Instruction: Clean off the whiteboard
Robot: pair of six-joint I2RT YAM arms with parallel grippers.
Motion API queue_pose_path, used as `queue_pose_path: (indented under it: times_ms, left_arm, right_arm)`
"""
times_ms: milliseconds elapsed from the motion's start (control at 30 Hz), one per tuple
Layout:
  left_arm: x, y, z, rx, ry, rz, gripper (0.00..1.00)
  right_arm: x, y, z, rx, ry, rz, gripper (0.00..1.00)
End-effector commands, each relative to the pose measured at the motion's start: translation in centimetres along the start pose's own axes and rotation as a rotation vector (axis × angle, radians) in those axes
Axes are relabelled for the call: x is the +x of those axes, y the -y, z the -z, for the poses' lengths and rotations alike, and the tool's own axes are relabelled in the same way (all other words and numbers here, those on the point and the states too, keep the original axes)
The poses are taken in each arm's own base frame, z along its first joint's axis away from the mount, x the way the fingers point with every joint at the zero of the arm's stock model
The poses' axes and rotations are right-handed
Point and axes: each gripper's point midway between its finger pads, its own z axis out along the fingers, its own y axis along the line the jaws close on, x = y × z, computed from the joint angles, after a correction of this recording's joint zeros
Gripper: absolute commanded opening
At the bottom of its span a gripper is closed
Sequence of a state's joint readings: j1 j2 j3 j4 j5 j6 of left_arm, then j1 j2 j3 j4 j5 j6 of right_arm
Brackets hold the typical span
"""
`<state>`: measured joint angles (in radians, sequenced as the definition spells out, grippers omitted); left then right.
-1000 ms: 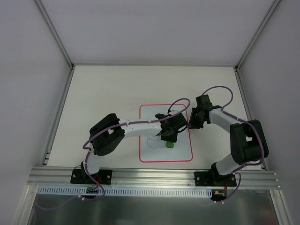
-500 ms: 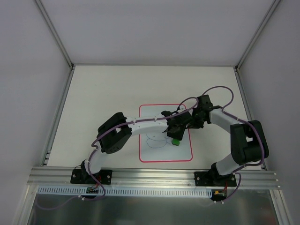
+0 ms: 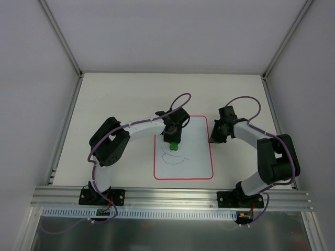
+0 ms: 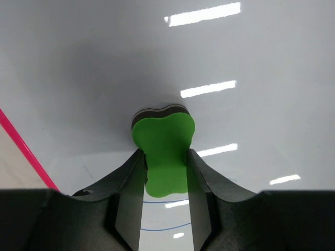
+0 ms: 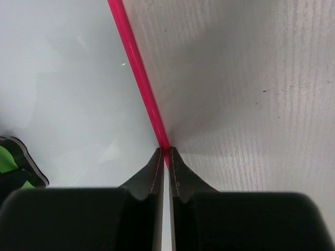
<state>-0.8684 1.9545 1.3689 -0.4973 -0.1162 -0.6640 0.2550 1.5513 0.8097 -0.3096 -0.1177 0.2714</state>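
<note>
The whiteboard (image 3: 193,157), white with a red-pink border, lies flat at the table's middle, with blue marker lines (image 3: 175,158) on its left half. My left gripper (image 3: 173,140) is shut on the green eraser (image 3: 173,146) and presses it on the board's upper left part. In the left wrist view the eraser (image 4: 163,149) sits between my fingers, with blue lines (image 4: 166,200) behind it. My right gripper (image 3: 211,140) is shut with its tips pressing down on the board's right border (image 5: 137,68), and the eraser's edge (image 5: 6,159) shows at the far left.
The white table (image 3: 115,99) is walled by a metal frame (image 3: 63,130) at left, back and right. An aluminium rail (image 3: 172,196) runs along the near edge with both arm bases on it.
My left gripper has swept the eraser from the board's right middle to its upper left. Some blue marks near the middle are gone. The board has shifted slightly. The right gripper has stayed at the right border.
</note>
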Motion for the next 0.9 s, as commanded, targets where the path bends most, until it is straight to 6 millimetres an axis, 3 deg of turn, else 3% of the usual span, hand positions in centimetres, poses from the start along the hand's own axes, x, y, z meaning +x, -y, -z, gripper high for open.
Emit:
queue_pose_path:
  times_ms: [0,33,100,133,233,300,400,433,500,533,733,867]
  left_arm:
    - [2.8,-1.2,-1.6,-0.102,-0.103,-0.144,0.0]
    - [1.9,0.4,-1.2,-0.075,-0.078,-0.163,0.0]
    - [2.8,2.2,-1.6,-0.047,-0.103,-0.194,0.0]
    - [3.3,4.1,-1.3,-0.012,-0.102,-0.218,0.0]
    - [6.0,6.2,-1.4,0.023,-0.144,-0.267,0.0]
    - [7.4,6.6,-1.3,0.029,-0.164,-0.273,0.0]
    - [9.4,5.2,-0.7,0.01,-0.202,-0.261,0.0]
    - [10.4,3.5,-0.9,-0.031,-0.216,-0.26,0.0]
    - [10.3,1.8,-0.2,-0.065,-0.199,-0.212,0.0]
    - [11.3,-0.3,-0.3,-0.107,-0.224,-0.192,0.0]
    - [7.4,-8.3,0.7,-0.225,-0.154,0.0,0.0]
    - [4.3,-11.2,0.5,-0.267,-0.11,0.043,0.0]
  right_arm:
    - [0.4,1.1,-0.1,0.051,-0.001,-0.005,0.02]
    - [0.3,1.1,0.0,0.049,0.002,-0.003,0.02]
    - [0.4,1.2,0.0,0.052,0.0,-0.005,0.02]
    - [0.3,1.2,0.0,0.053,0.003,-0.007,0.02]
    - [0.4,1.2,0.0,0.054,0.001,-0.011,0.02]
    - [0.4,1.2,0.0,0.052,0.002,-0.007,0.02]
    - [0.4,1.2,0.0,0.054,0.002,-0.011,0.01]
    - [0.4,1.2,0.0,0.055,0.001,-0.011,0.01]
    - [0.4,1.3,0.0,0.055,0.002,-0.012,0.01]
    - [0.4,1.3,0.0,0.055,0.002,-0.009,0.01]
    - [0.4,1.3,0.0,0.056,0.003,-0.009,0.01]
    - [0.4,1.5,0.0,0.067,0.008,-0.006,0.01]
